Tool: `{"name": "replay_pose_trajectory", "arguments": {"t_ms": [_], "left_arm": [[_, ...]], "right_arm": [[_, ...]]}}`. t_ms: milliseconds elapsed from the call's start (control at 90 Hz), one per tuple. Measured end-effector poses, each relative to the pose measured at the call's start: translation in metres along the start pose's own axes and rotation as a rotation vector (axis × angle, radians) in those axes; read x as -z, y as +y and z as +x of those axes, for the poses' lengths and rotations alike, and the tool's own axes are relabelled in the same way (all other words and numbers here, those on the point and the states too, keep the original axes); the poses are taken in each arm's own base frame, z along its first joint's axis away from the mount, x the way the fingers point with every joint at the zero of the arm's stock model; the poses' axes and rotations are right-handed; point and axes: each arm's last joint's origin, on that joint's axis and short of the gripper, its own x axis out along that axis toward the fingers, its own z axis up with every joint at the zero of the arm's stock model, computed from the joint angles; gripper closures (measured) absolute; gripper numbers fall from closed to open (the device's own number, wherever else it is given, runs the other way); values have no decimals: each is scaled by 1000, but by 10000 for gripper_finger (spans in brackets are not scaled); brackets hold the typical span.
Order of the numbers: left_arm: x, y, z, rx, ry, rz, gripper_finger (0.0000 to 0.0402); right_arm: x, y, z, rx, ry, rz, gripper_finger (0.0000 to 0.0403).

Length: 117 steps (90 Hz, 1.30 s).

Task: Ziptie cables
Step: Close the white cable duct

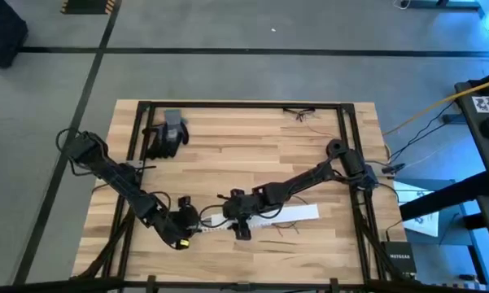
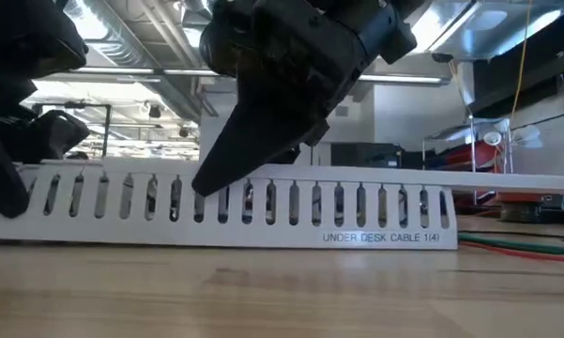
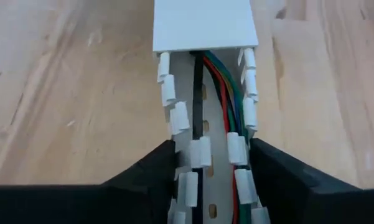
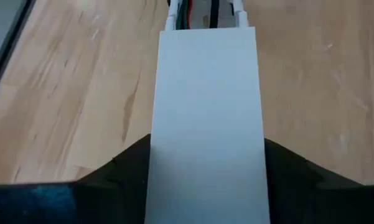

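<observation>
A long white slotted channel (image 1: 285, 215) lies on the wooden table near its front edge; a flat white lid (image 4: 206, 93) covers its right part. Inside the uncovered part run the cables (image 3: 227, 99): black, red, green and blue wires, which also show in the right wrist view beyond the lid (image 4: 188, 9). My left gripper (image 1: 194, 225) is at the channel's left, uncovered end. My right gripper (image 1: 242, 223) is just to its right, on the covered part. The ziptie cannot be made out in any view. My left gripper (image 3: 211, 155) has the channel's two slotted walls between its fingers, one finger outside each wall (image 3: 174, 149). The wall teeth lean inward over the wires there. The fingers lie across the channel, which rests on the table. My right gripper (image 4: 208, 155) straddles the covered part, with one finger against each long edge of the lid (image 4: 157, 155). The fingers come from above, slanting, and lie across the channel. The channel stays flat on the table.
A grey-and-black glove-like thing (image 1: 168, 133) lies at the far left. A small tangle of thin wires (image 1: 301, 112) sits at the far edge, and more loose thin wires (image 1: 290, 228) lie just in front of the channel. Black frame rails (image 1: 347, 138) run along the table's sides.
</observation>
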Motion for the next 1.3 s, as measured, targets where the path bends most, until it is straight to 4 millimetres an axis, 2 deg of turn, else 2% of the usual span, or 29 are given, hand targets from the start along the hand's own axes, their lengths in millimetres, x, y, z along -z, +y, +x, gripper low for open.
{"name": "replay_pose_trajectory", "arguments": {"t_ms": [267, 622, 822, 944, 1167, 1300], "left_arm": [[-4, -2, 1, -3, -51, -19, 224], [-9, 6, 7, 27, -3, -23, 133], [-14, 12, 11, 29, -6, -31, 118], [-19, 9, 11, 78, -11, -11, 123], [-18, 9, 12, 76, 2, 10, 195], [-18, 10, 15, 93, 2, 10, 213]], "right_arm": [[-2, -1, 5, 6, -29, 4, 173], [-2, -1, 1, 24, -12, -5, 173], [-2, -2, 4, 11, -29, -6, 173], [-2, -1, 4, 13, -29, -15, 173], [-3, -1, 5, 9, -54, -27, 173], [-5, 1, 11, -11, -111, -9, 173]]}}
